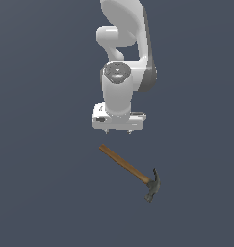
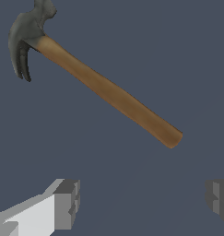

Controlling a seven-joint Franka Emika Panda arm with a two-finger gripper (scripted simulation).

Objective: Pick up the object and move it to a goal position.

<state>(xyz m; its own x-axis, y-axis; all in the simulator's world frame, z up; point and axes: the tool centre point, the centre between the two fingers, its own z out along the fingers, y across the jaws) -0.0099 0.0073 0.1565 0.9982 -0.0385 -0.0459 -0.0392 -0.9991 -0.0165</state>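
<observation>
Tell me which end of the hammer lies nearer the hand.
The bare brown handle end, just below the open hand; the dark metal head lies farther off.

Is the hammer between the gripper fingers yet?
No, the hammer lies clear of the open gripper, fingers empty.

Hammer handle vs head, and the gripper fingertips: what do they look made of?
Long brown handle: looks like wood, with streaky tan-brown tones and a smooth, slightly glossy finish. Dark grey claw head: looks like metal, dull and unpolished with faint mottling. Open gripper fingertips: matte grey blocks on white bodies, either rubber or plastic; the render does not settle it.
</observation>
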